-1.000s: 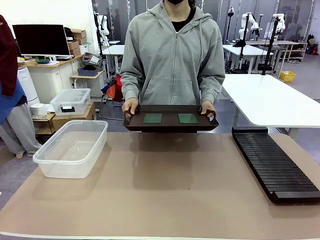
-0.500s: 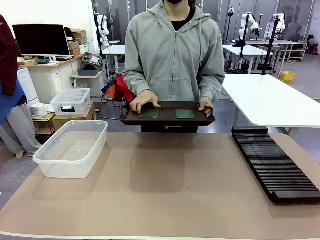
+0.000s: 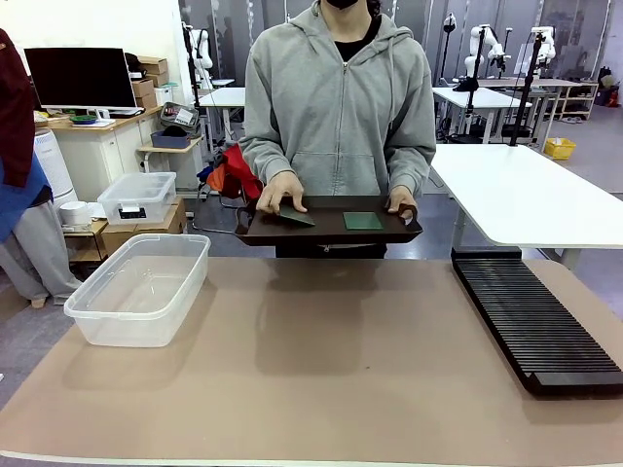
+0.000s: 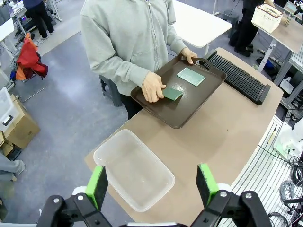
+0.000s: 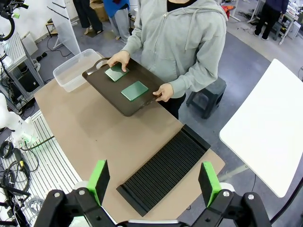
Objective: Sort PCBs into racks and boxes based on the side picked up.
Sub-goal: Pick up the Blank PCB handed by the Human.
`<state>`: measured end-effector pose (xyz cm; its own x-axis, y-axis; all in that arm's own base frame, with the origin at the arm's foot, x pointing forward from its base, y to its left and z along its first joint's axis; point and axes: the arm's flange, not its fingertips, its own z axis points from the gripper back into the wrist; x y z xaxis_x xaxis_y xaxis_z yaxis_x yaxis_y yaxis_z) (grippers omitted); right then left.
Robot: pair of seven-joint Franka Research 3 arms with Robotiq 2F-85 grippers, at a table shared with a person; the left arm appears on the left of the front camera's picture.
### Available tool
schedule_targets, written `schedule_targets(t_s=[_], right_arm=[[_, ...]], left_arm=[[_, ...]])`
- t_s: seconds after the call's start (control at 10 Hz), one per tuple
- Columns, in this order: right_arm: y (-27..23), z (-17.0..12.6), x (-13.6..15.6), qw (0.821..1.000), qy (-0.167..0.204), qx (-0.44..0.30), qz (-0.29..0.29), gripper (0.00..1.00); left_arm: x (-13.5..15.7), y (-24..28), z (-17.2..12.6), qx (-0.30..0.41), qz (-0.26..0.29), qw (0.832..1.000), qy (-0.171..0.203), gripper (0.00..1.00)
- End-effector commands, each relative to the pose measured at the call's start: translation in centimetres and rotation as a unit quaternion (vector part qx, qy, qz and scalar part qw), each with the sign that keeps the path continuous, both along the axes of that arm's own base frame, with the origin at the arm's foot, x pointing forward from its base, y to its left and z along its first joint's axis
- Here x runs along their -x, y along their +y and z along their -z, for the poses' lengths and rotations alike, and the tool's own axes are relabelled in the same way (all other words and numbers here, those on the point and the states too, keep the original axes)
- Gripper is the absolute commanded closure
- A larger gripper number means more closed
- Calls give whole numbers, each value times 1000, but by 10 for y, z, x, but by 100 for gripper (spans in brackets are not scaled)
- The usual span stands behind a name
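Two thin green square circuit boards point(image 3: 362, 221) ride the dark brown handled tray point(image 3: 331, 236) the person holds, the tilted board point(image 3: 298, 218) under their hand point(image 3: 280, 192) at its left end. Your left gripper point(image 4: 152, 185) and right gripper point(image 5: 154, 182) hang well back from it, fingers spread, empty; your left arm looks nearer that board.

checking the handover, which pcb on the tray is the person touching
The PCB toward the tub, under the person's hand; the other PCB lies untouched.
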<state>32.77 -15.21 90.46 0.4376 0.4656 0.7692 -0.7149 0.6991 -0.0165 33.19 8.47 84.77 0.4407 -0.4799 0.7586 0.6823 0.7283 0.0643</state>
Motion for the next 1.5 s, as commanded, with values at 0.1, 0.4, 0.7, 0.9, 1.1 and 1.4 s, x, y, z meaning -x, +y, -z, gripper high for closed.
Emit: schedule_targets(t_s=[0.1,0.4,0.7,0.9,1.1,1.4], right_arm=[[2,1,2,1000,0,-4,-8,0],[2,1,2,1000,0,-4,-8,0],[2,1,2,1000,0,-4,-8,0],[2,1,2,1000,0,-4,-8,0],[2,1,2,1000,0,-4,-8,0],[2,1,2,1000,0,-4,-8,0]], left_arm=[[0,0,-1,-2,2,1000,3,0],[0,0,-1,-2,2,1000,3,0],[0,0,-1,-2,2,1000,3,0],[0,0,-1,-2,2,1000,3,0],[0,0,-1,-2,2,1000,3,0],[0,0,-1,-2,2,1000,3,0]])
